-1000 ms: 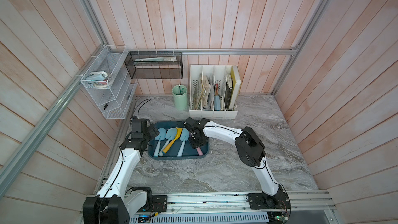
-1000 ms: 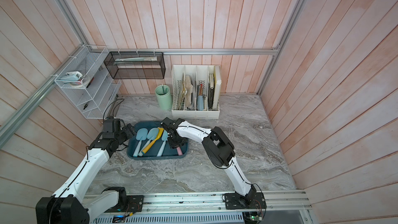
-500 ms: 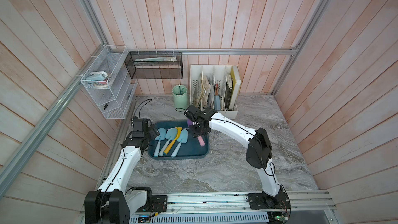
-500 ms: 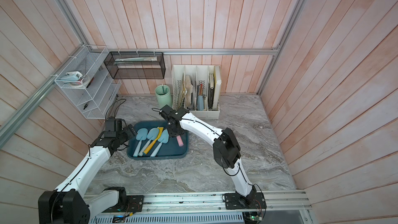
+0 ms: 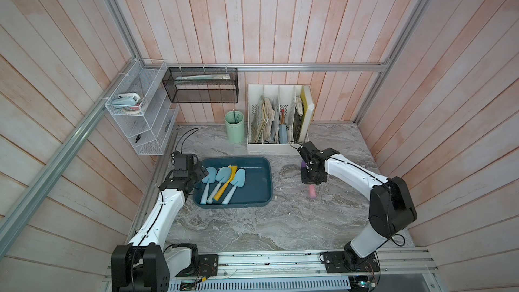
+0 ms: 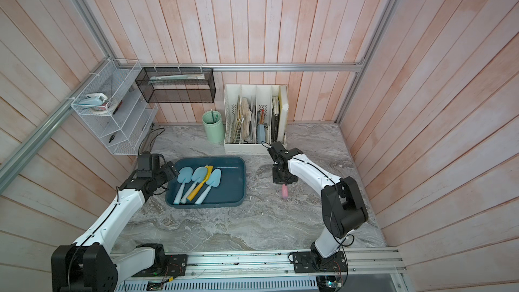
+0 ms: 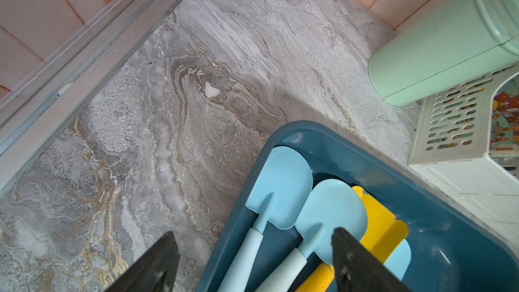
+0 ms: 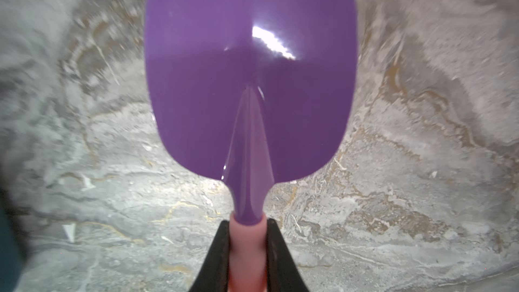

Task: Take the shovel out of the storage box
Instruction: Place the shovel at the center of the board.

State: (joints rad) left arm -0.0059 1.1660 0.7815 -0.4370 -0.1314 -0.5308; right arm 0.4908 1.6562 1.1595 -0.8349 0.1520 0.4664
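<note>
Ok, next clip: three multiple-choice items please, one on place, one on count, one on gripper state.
1. Where is the purple shovel relative to the storage box? A. Inside it. B. Outside it, over the table. C. Under it.
2. How many light blue shovels lie in the box? A. One. B. Three. C. Five.
3. The left gripper is: A. open. B. shut on the box rim. C. shut on a blue shovel.
Answers: B, the right gripper holds it over bare marble; B, three blue blades show in both top views; A, its fingers stand wide apart.
</note>
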